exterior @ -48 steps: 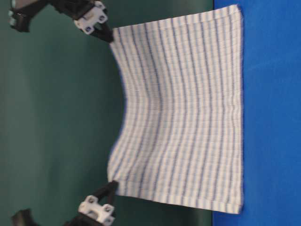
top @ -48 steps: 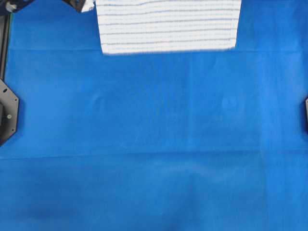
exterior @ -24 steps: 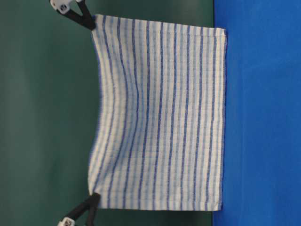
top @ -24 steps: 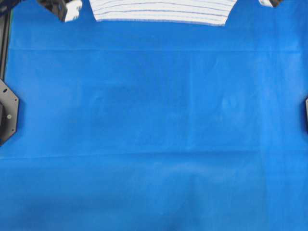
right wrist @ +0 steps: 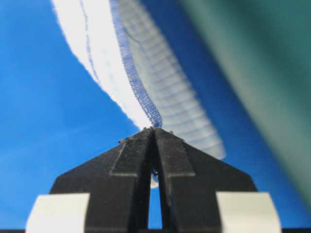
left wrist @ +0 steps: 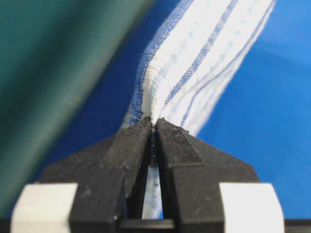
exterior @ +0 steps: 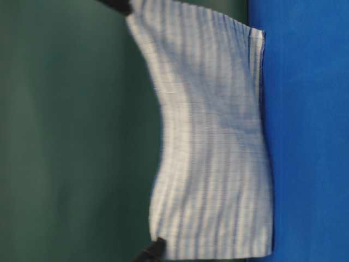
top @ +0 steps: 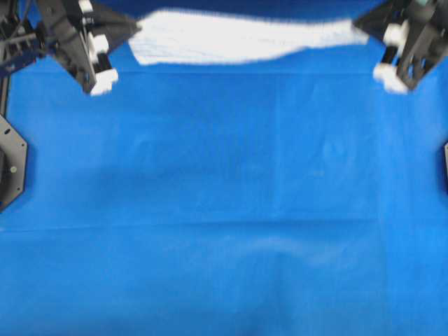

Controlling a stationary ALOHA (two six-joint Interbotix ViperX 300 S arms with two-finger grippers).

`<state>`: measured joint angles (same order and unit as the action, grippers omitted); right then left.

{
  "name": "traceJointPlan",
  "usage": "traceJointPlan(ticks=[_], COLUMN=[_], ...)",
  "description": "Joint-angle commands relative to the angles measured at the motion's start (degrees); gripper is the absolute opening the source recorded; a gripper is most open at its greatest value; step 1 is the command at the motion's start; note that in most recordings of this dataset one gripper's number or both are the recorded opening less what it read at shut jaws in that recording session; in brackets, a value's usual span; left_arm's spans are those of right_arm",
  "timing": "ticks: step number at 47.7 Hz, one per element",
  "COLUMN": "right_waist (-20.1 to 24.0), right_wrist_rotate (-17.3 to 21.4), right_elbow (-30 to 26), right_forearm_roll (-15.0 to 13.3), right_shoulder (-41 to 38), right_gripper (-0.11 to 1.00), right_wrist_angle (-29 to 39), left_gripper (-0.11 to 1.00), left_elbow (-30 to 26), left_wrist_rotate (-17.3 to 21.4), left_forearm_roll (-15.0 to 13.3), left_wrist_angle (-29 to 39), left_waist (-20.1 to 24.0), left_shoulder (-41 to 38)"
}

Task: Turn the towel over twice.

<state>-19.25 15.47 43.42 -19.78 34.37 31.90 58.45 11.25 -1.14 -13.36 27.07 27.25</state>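
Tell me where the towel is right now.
In the overhead view the towel stretches along the far edge of the blue table cover, pinched at its corners between the left gripper and right gripper.

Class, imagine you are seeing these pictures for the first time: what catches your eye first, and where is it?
The striped white towel stands out first, hanging above the far edge of the blue table, its lower edge at the table's top. Next come the two black grippers pinching its upper corners: the left gripper and the right gripper, each shut on the towel's edge. Behind it all is a plain green wall.
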Motion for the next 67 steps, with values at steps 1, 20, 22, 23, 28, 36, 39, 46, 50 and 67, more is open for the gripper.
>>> traceJointPlan(ticks=[1,20,22,23,28,36,39,46,50,67], right_waist=[3.5,21.1,22.4,23.1,26.5,30.3,31.2,33.1,34.0,34.5], right_wrist_rotate=[2.3,20.9,22.1,22.6,25.1,28.4,29.4,31.5,31.7,31.8], right_elbow=[0.9,8.6,8.7,8.7,8.4,7.4,7.1,6.5,6.4,6.2], right_forearm_roll=[0.1,0.1,0.1,0.1,0.1,0.1,0.1,0.1,0.1,0.1], right_shoulder=[0.4,-4.0,-4.7,-5.1,-7.6,-11.1,-12.0,-14.2,-15.1,-20.0], right_gripper=[0.03,0.03,0.03,0.03,0.03,0.03,0.03,0.03,0.03,0.03], right_wrist_angle=[0.1,-0.8,-0.8,-0.9,-1.2,-1.5,-1.7,-3.3,-4.3,-6.2], left_gripper=[0.02,0.02,0.02,0.02,0.02,0.02,0.02,0.02,0.02,0.02], left_elbow=[0.5,4.0,4.0,4.0,4.1,4.0,3.9,3.9,3.9,3.7], left_wrist_rotate=[-0.6,-1.6,-2.4,-2.7,-5.1,-6.7,-6.8,-6.9,-6.9,-6.2], left_forearm_roll=[0.0,-0.1,0.0,-0.1,-0.1,-0.1,-0.1,0.0,0.0,-0.1], left_wrist_angle=[-0.5,1.1,1.1,1.1,1.2,2.1,2.6,4.4,5.4,9.0], left_waist=[-3.2,-22.9,-24.3,-25.0,-27.9,-31.3,-32.3,-34.3,-35.2,-35.2], left_shoulder=[-0.2,-3.5,-4.0,-4.3,-6.2,-8.9,-9.8,-10.6,-10.6,-10.7])
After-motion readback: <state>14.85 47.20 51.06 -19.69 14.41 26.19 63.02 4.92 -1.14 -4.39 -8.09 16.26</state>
